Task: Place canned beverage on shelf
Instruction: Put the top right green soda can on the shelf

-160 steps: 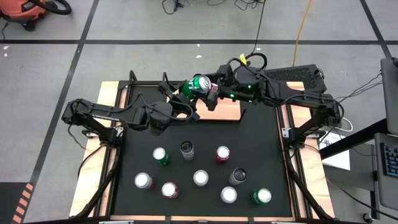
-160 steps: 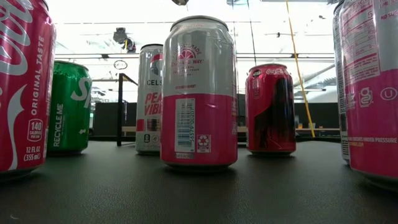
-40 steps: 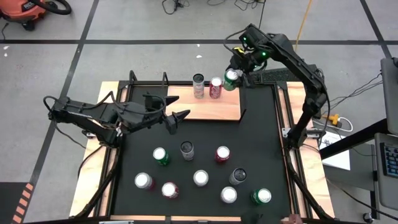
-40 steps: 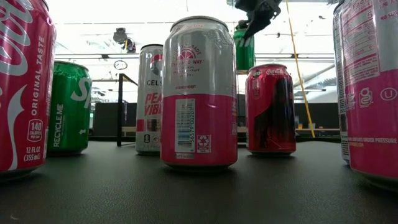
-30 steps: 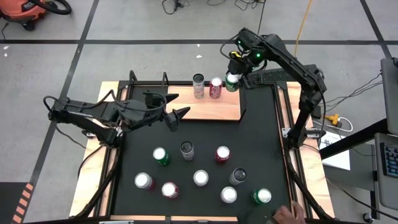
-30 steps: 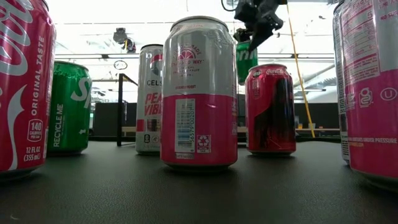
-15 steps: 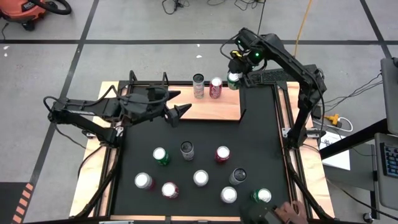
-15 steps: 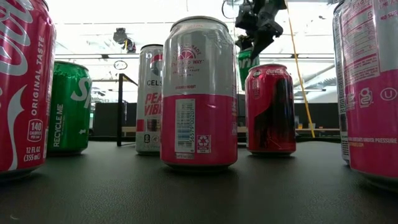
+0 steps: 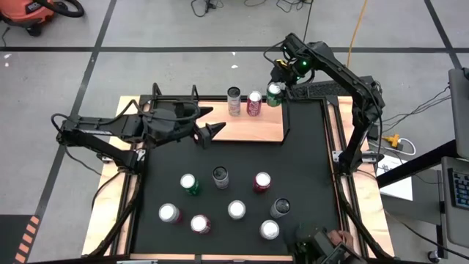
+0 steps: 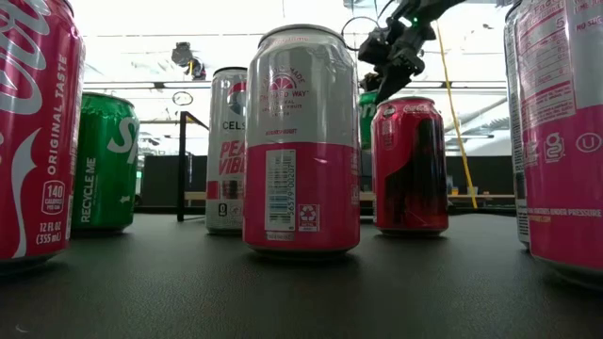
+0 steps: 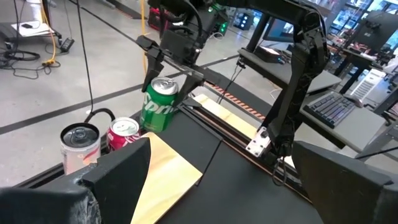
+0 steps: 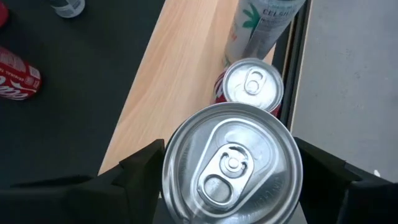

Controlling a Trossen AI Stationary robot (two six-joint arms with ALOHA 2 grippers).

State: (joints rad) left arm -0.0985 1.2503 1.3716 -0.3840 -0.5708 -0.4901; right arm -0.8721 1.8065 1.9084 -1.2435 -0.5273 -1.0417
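A green soda can (image 11: pixel 158 104) stands upright at the far right end of the wooden shelf (image 9: pixel 245 126), with my right gripper (image 9: pixel 278 79) shut on it. Beside it on the shelf stand a red can (image 9: pixel 254 102) and a silver-and-black can (image 9: pixel 234 100). In the low view the green can (image 10: pixel 367 105) shows behind a red can, which hides its base. My left gripper (image 9: pixel 212 125) hovers open over the shelf's left part, holding nothing. My right gripper pinches the green can's side wall just below its top rim (image 11: pixel 163 88), one finger (image 12: pixel 142 167) on each side. The fingers slant down from above and from the far right. The can stays upright. Whether its base rests on the shelf I cannot tell.
Several upright cans (image 9: pixel 236 210) stand spread over the black mat (image 9: pixel 308 169). A person's hand (image 9: pixel 330 240) reaches in at the near right corner. A black bracket post (image 9: pixel 286 117) stands at the shelf's right end. Cables and a keyboard lie beyond the far edge.
My right gripper has sunk with the green can toward the shelf, bringing it down beside the red can; the can has stayed upright. A person's hand has come in over the near right corner and now covers the green can that stood there.
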